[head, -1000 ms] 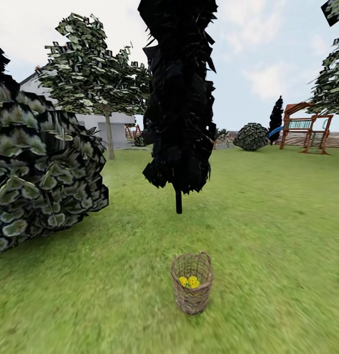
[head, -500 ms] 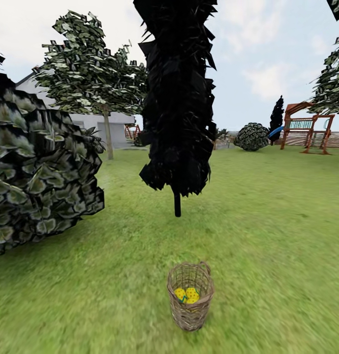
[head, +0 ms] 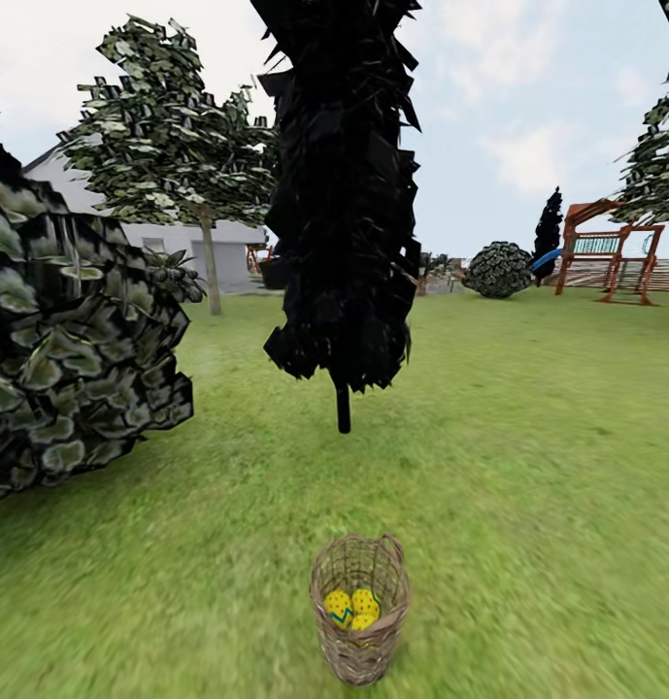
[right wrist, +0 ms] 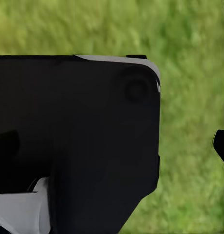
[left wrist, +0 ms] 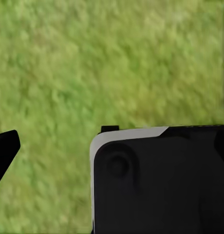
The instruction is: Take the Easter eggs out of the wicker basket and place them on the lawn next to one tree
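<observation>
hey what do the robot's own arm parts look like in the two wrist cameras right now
Over the lawn, each wrist view shows a large matte-black housing with rounded corners, a pale grey-white strip along one edge and a round recessed dimple near a corner. A dark pointed piece pokes in at each picture's edge. No cables or markings are visible.

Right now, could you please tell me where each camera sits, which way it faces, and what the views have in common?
Head view: on the robot's head, looking forward and down at the wicker basket with Easter eggs and the dark tree; none of the robot's body appears here.
Left wrist view: on the left arm, facing down at the lawn, with dark robot bodywork in front.
Right wrist view: likewise, dark bodywork over grass.
Shared: the lawn.
</observation>
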### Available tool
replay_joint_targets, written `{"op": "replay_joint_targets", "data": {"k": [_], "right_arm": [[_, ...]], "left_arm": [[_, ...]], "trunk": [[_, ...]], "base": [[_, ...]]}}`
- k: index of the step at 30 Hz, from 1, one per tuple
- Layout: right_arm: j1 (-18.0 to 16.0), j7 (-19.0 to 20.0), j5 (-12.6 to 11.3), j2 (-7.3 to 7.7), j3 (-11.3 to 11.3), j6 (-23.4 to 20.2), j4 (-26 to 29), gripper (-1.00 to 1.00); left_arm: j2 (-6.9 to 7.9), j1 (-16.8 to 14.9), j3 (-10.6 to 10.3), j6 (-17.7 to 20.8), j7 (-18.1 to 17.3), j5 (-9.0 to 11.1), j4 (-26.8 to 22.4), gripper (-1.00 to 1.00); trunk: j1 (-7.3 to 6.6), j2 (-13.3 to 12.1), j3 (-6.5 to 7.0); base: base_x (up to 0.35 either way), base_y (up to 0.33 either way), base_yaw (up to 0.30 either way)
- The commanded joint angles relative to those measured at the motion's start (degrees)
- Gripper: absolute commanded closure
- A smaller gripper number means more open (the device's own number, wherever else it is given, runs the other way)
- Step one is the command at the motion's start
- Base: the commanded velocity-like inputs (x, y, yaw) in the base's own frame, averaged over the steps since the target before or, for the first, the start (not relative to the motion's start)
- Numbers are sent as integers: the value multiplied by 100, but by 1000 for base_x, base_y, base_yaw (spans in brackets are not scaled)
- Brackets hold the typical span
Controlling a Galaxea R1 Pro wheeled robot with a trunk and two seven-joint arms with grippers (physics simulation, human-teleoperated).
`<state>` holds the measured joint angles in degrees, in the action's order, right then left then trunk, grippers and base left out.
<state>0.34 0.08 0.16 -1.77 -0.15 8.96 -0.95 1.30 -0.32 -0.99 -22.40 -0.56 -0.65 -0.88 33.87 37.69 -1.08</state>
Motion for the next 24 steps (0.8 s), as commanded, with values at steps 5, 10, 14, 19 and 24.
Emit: {"op": "replay_joint_targets", "data": {"k": [5,10,14,19,24], "right_arm": [[0,1,-10,-2,-4,32,-10,-100],[1,1,-17,-6,-3,35,-5,-100],[1,1,-19,-9,1,35,-2,-100],[1,1,-5,-14,13,33,-6,-100],[1,1,15,-15,24,28,-43,-100]], "left_arm": [[1,-3,-7,-19,-5,-6,1,-100],[1,-3,-7,-23,-6,-1,1,-100],[1,-3,-7,-39,-6,2,1,-100],[1,-3,-7,-118,-4,-8,6,-100],[1,-3,-7,-142,-1,-13,9,-100]], "trunk": [[4,7,-10],[4,7,-10],[4,7,-10],[4,7,-18],[4,7,-40]], "base": [[251,-222,2],[176,-179,1],[61,-64,0],[19,-117,79],[4,-232,197]]}}
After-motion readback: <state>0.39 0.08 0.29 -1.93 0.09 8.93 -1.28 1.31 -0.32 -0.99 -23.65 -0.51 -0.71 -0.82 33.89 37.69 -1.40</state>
